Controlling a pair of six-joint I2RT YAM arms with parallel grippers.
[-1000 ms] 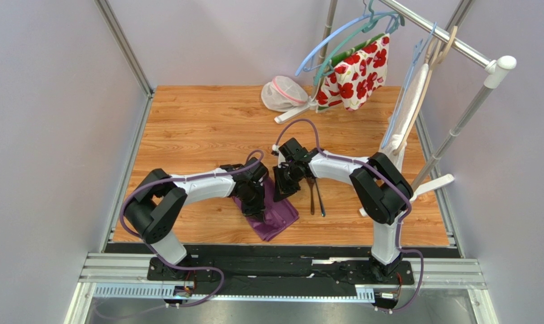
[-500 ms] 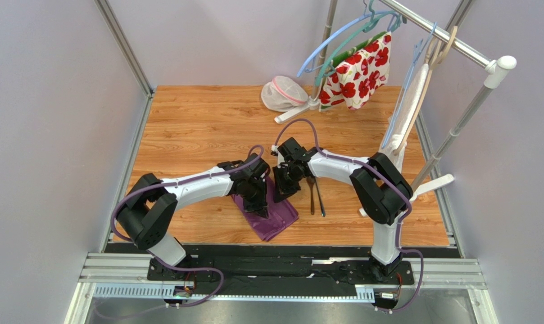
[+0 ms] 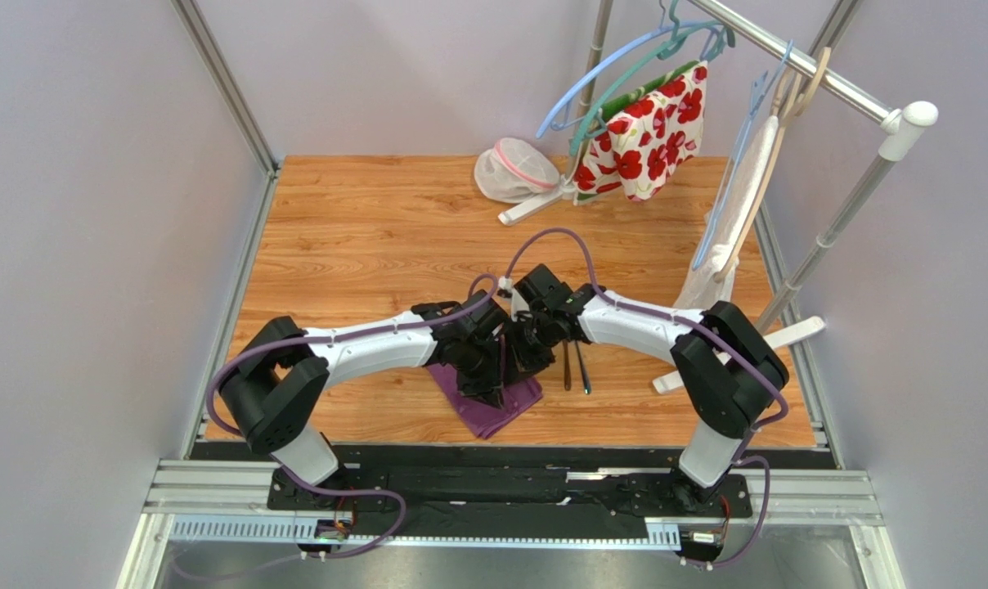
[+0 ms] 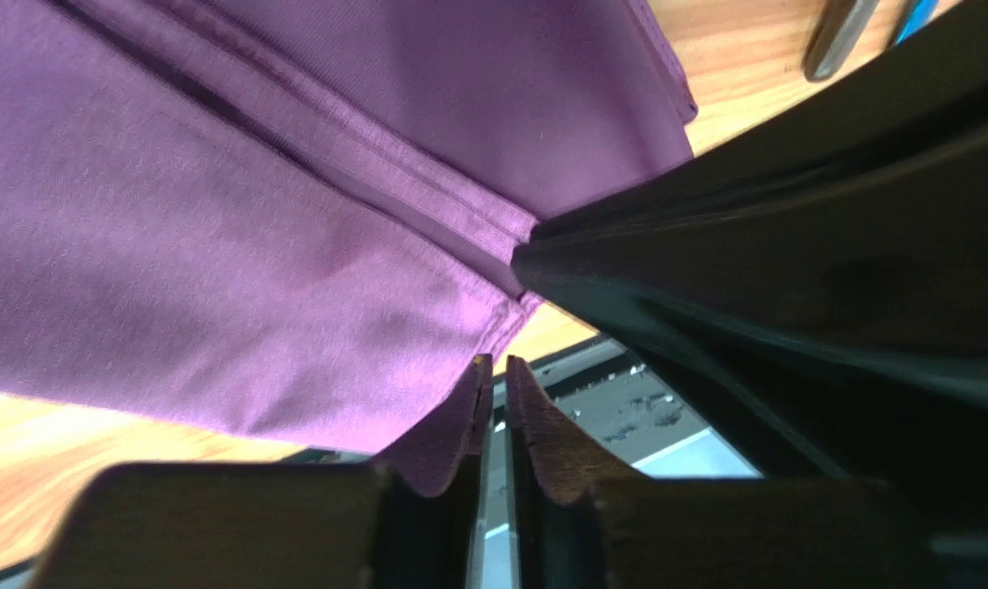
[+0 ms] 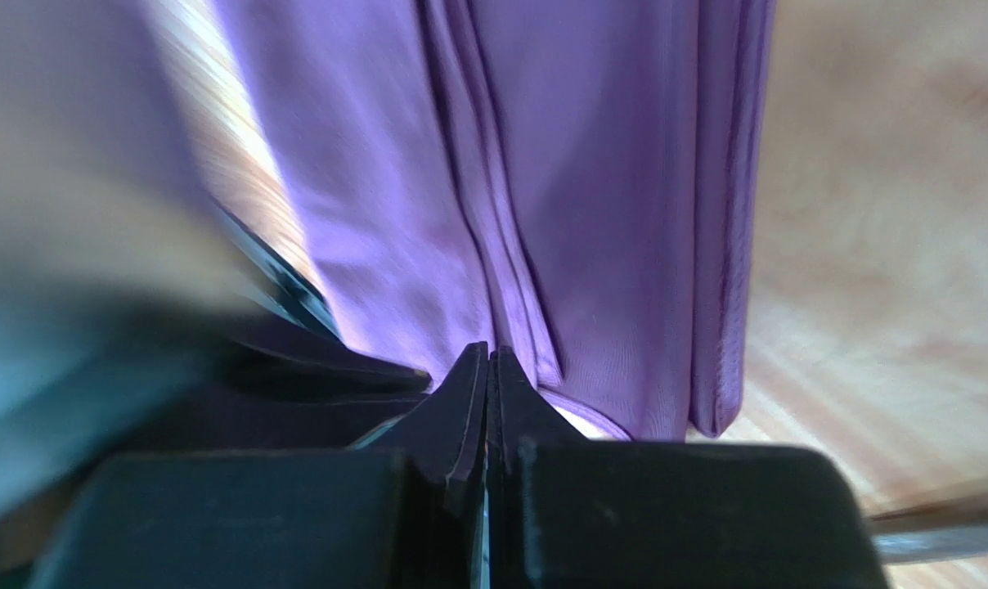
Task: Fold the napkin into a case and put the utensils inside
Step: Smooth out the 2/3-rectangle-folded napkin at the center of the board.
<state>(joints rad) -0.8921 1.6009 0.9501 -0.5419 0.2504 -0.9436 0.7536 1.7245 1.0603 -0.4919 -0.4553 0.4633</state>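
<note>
Two arms are reaching in from the near edge and meeting over the napkin [image 3: 497, 412], which is lying folded into a rectangle near the front of the wooden table [image 3: 352, 221]. The left gripper [image 4: 497, 378] is hovering at the cloth's edge, its jaws parted by a thin slit with nothing showing between them. The right gripper [image 5: 488, 363] is holding its closed tips over a fold; whether it is pinching cloth I cannot tell. Just right of the napkin the utensils [image 3: 573, 366] are lying side by side. Farther back a white mesh pouch [image 3: 508, 172] is sitting, and a flowered cloth [image 3: 644, 133] is hanging beside it.
</note>
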